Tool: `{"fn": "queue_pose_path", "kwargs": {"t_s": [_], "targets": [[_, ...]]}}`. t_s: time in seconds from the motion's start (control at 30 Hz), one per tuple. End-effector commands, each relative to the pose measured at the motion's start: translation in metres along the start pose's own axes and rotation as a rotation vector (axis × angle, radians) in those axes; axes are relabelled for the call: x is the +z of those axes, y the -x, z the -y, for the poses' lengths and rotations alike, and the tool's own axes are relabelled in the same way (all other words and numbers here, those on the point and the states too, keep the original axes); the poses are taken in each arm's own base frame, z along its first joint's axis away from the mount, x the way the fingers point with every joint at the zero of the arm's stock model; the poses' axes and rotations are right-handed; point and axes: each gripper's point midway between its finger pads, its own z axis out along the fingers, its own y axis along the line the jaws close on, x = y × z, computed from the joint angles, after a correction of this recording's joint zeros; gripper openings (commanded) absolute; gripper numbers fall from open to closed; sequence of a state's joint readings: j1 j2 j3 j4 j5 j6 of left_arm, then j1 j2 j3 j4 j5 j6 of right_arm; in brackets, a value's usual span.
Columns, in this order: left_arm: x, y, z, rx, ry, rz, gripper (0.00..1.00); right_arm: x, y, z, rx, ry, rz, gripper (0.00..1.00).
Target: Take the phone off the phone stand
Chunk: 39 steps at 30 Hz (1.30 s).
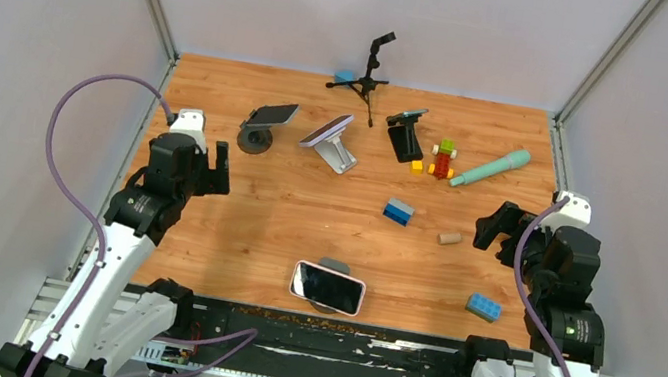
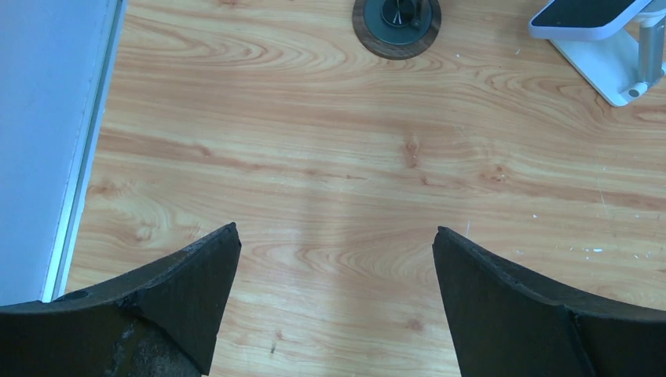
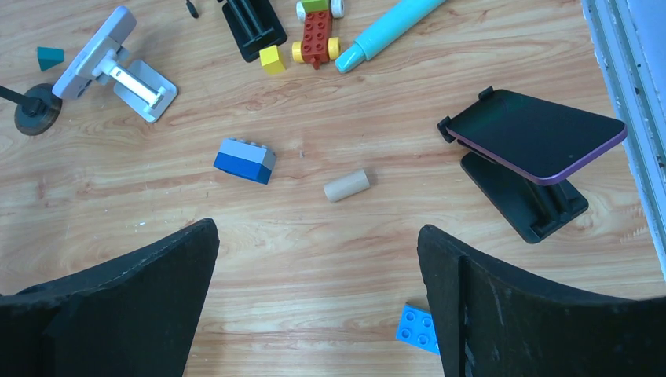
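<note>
**Top view.** Left gripper [image 1: 220, 168] at 9 o'clock and right gripper [image 1: 497, 231] at 3. We see both spread wide and empty, probably parked clear. A pale phone [image 1: 326, 287] leans on a grey stand [image 1: 333, 265] at 6 o'clock.

**Left wrist.** Matte black fingers over the grained wooden table [image 2: 314, 157].

**Right wrist.** A glossy dark phone [image 3: 534, 133] at 3 o'clock, tilted on a black stand [image 3: 522, 200], with end hooks that seemingly stop it sliding. We cannot tell which phone is meant.

White arm links [image 1: 117, 266] and black joint housings [image 1: 173, 168]; a lilac cable [image 1: 58, 167] loops behind the left gripper [image 1: 215, 168] and right gripper [image 1: 497, 233]; their fingers [image 2: 188, 298] are scuffed black wedges.
</note>
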State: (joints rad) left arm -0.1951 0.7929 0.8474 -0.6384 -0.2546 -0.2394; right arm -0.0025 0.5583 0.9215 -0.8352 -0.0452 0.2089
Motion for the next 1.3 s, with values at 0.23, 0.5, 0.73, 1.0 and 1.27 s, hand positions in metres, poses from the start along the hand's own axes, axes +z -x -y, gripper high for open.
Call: {"fn": "queue_pose_path", "kwargs": {"t_s": [0.23,0.5,0.73,1.0,1.27], "targets": [[-0.007,0.017,0.002,-0.013,-0.016,0.079,1.00,0.000,0.007,0.002,0.017,-0.013,0.042,1.00],[-0.009,0.015,-0.001,-0.012,-0.007,0.081,1.00,-0.003,0.007,0.003,0.025,-0.019,0.061,1.00],[-0.006,0.013,0.003,-0.008,-0.024,0.069,1.00,0.003,0.005,0.003,0.022,-0.017,0.036,1.00],[-0.005,0.013,0.013,-0.022,-0.073,0.060,1.00,0.001,0.004,-0.008,0.014,0.042,0.012,1.00],[-0.021,0.014,0.057,-0.118,-0.320,0.039,1.00,-0.006,-0.004,-0.061,0.017,0.335,-0.118,1.00]]}}
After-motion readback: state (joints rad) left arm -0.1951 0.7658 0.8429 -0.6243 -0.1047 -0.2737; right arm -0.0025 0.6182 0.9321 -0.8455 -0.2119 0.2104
